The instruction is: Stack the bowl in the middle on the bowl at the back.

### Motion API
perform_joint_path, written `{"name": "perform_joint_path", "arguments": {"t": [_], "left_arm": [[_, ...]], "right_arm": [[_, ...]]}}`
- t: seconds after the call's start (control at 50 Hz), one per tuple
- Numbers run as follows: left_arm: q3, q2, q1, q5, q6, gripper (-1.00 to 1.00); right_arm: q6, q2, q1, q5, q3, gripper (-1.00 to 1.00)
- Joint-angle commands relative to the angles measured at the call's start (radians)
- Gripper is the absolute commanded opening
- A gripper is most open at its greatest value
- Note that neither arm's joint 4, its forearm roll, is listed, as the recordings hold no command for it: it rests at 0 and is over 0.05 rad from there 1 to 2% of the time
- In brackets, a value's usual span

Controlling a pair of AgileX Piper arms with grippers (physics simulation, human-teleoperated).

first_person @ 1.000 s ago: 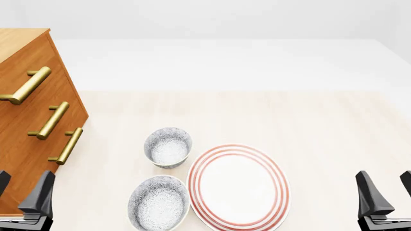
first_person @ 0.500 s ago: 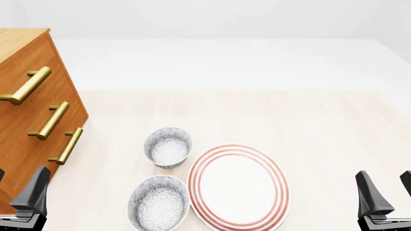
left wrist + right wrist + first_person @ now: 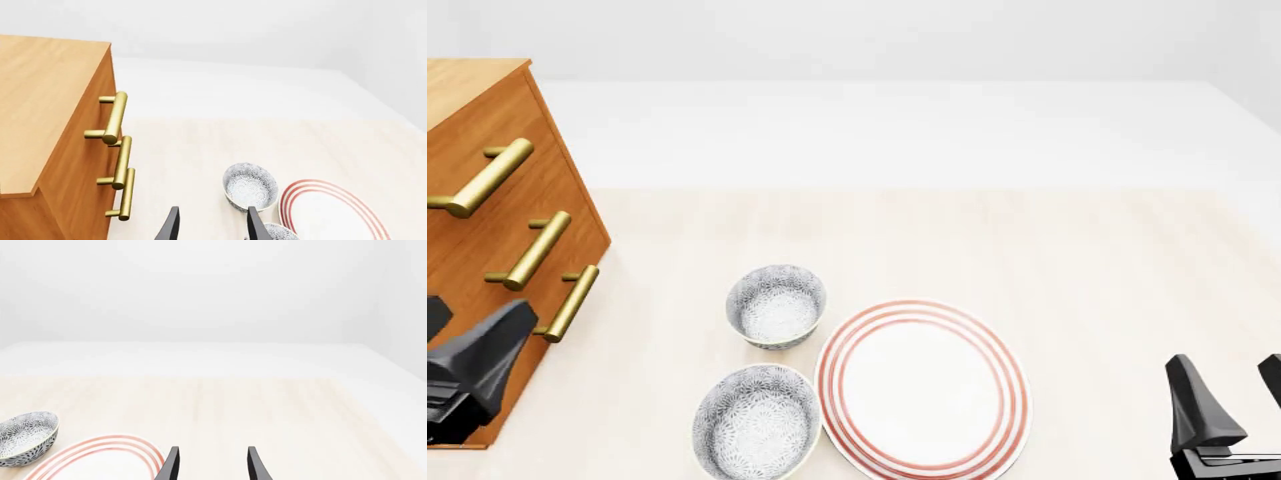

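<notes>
Middle bowl (image 3: 757, 421) sits upright on the worktop (image 3: 1094, 260) at the near edge, just beside the plate (image 3: 922, 388), with the back bowl (image 3: 777, 304) straight beyond it. It is round, so no long axis. Grey-white lacy speckle inside, white rim. Left claw (image 3: 212, 225) is nearer, off to the bowl's left by the drawers (image 3: 507, 250), released and empty. Right claw (image 3: 1234, 388) is past the plate, also released.

On the light wooden table (image 3: 1094, 260), the speckled back bowl (image 3: 777, 305) sits behind the matching speckled near bowl (image 3: 755, 422); the red-ringed white plate (image 3: 924, 388) lies right, the wooden drawer cabinet (image 3: 487, 240) left.
</notes>
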Motion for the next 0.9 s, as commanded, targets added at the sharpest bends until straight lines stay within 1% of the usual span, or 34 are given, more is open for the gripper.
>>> {"name": "perform_joint_path", "arguments": {"t": [0.02, 0.04, 0.08, 0.1, 0.12, 0.14, 0.16, 0.18, 0.2, 0.22, 0.24, 0.26, 0.28, 0.3, 0.36, 0.38, 0.42, 0.46, 0.54, 0.56, 0.6, 0.66, 0.68, 0.7, 0.74, 0.82, 0.9], "left_arm": [[-0.138, 0.156, -0.115, 0.149, -0.082, 1.00], [-0.157, 0.194, -0.128, 0.170, -0.079, 1.00], [-0.173, 0.199, -0.129, 0.180, -0.085, 1.00], [-0.183, 0.232, -0.143, 0.195, -0.112, 1.00], [-0.196, 0.248, -0.139, 0.203, -0.088, 1.00], [-0.208, 0.264, -0.159, 0.215, -0.113, 1.00], [-0.213, 0.283, -0.165, 0.225, -0.120, 1.00], [-0.222, 0.304, -0.161, 0.232, -0.104, 1.00], [-0.227, 0.325, -0.174, 0.237, -0.134, 1.00], [-0.230, 0.341, -0.192, 0.242, -0.130, 1.00], [-0.234, 0.360, -0.205, 0.248, -0.102, 1.00], [-0.218, 0.386, -0.252, 0.253, -0.112, 1.00], [-0.216, 0.387, -0.274, 0.256, -0.134, 1.00], [-0.215, 0.405, -0.258, 0.258, -0.135, 1.00], [-0.205, 0.437, -0.264, 0.258, -0.141, 1.00], [-0.203, 0.434, -0.281, 0.253, -0.186, 1.00], [-0.193, 0.443, -0.296, 0.244, -0.231, 1.00], [-0.161, 0.460, -0.311, 0.226, -0.301, 1.00], [-0.121, 0.471, -0.323, 0.198, -0.368, 1.00], [-0.121, 0.471, -0.323, 0.198, -0.368, 1.00], [-0.096, 0.469, -0.312, 0.186, -0.392, 1.00], [-0.084, 0.468, -0.295, 0.177, -0.392, 1.00], [-0.063, 0.472, -0.301, 0.161, -0.419, 1.00], [-0.059, 0.478, -0.285, 0.152, -0.411, 1.00], [-0.034, 0.486, -0.287, 0.124, -0.429, 1.00], [0.007, 0.514, -0.274, 0.066, -0.439, 1.00], [0.042, 0.543, -0.284, 0.009, -0.452, 1.00]], "right_arm": [[0.001, 0.001, 0.001, -0.002, 0.000, 1.00], [-0.001, 0.000, 0.001, -0.001, 0.000, 1.00], [-0.001, 0.001, 0.001, -0.002, 0.000, 1.00], [0.000, 0.001, 0.001, -0.002, 0.000, 1.00], [0.000, 0.001, 0.001, -0.002, 0.000, 1.00], [-0.001, 0.002, 0.002, -0.003, 0.000, 1.00], [-0.002, 0.002, 0.002, -0.003, 0.000, 1.00], [-0.002, 0.001, 0.002, -0.002, 0.000, 1.00], [-0.002, 0.001, 0.002, -0.002, 0.000, 1.00], [-0.003, 0.000, 0.002, -0.001, 0.000, 1.00], [-0.003, -0.001, 0.002, 0.000, -0.001, 1.00], [-0.003, -0.002, 0.001, 0.001, -0.001, 1.00], [-0.003, -0.003, 0.001, 0.002, -0.001, 1.00], [-0.004, -0.004, 0.002, 0.003, -0.001, 1.00], [-0.006, -0.004, 0.003, 0.003, -0.001, 1.00], [-0.006, -0.004, 0.003, 0.003, -0.001, 1.00], [-0.006, -0.004, 0.004, 0.003, -0.001, 1.00], [-0.007, -0.005, 0.004, 0.003, -0.001, 1.00], [-0.003, -0.006, 0.003, 0.003, -0.002, 1.00], [-0.002, -0.006, 0.004, 0.002, -0.003, 1.00], [-0.003, -0.005, 0.005, 0.002, -0.003, 1.00], [-0.002, -0.005, 0.005, 0.002, -0.004, 1.00], [-0.002, -0.003, 0.006, 0.001, -0.004, 1.00], [-0.002, -0.003, 0.006, 0.001, -0.004, 1.00], [-0.002, -0.003, 0.006, 0.001, -0.005, 1.00], [-0.001, -0.002, 0.007, 0.001, -0.006, 1.00], [0.001, 0.000, 0.006, 0.000, -0.006, 1.00]]}}
